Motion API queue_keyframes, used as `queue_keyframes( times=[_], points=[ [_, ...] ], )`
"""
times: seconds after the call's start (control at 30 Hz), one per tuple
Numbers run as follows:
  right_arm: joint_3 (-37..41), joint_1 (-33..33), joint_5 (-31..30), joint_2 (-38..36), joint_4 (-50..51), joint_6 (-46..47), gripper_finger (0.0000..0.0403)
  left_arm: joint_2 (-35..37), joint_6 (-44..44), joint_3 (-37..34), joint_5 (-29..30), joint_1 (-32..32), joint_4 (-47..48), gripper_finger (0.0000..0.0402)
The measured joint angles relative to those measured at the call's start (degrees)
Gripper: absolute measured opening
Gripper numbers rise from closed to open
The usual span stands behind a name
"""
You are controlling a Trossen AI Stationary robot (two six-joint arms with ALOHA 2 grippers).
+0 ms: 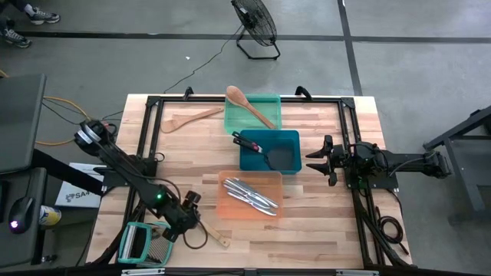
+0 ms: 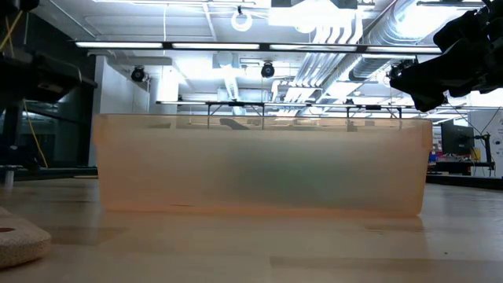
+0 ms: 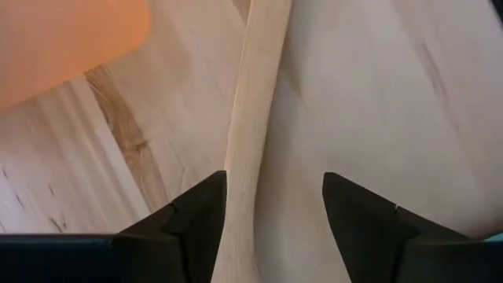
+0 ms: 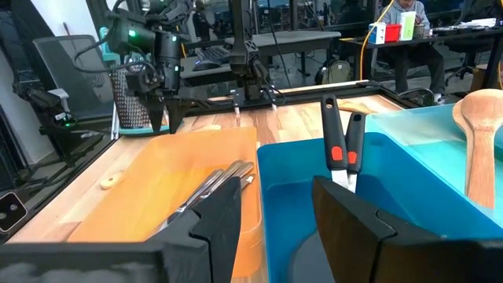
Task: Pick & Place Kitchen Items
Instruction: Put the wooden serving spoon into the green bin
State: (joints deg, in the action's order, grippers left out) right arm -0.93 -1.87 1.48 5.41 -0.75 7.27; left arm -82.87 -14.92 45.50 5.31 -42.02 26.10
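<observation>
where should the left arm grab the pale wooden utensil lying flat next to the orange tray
Grip the pale wooden utensil on its slim straight handle, from straight above, jaws across its width. It lies flat on the wooden table, and the open left gripper straddles that handle.

3 trays line the wooden table (image 1: 322, 215): green tray (image 1: 265, 103), blue tray (image 1: 288, 138), orange tray (image 1: 230, 211); a floor fan (image 1: 255, 23) stands beyond.

From table height the orange tray (image 2: 263, 165) fills the view, its cloudy wall hiding whatever lies inside. Near the worktop's front left corner, the left gripper (image 1: 186, 216) covers most of a pale wooden utensil (image 1: 219, 239); only the handle end shows, so its kind stays unclear.
</observation>
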Motion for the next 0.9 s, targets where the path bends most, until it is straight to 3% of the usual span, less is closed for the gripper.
queue_keyframes(
  times=[0.5,0.7,0.9],
  points=[
    [0.00,-0.01,0.00,0.00,0.02,0.00,0.0149,-8.42,4.84,4.32,0.78,3.50,0.36,0.0202],
    [0.00,0.00,0.00,0.01,0.01,0.00,0.0149,-8.96,8.19,4.74,-2.02,4.15,2.91,0.0202],
    [0.00,-0.01,0.01,0.01,0.02,0.00,0.0149,-8.99,10.15,4.74,-0.73,4.13,3.87,0.0202]
  ],
)
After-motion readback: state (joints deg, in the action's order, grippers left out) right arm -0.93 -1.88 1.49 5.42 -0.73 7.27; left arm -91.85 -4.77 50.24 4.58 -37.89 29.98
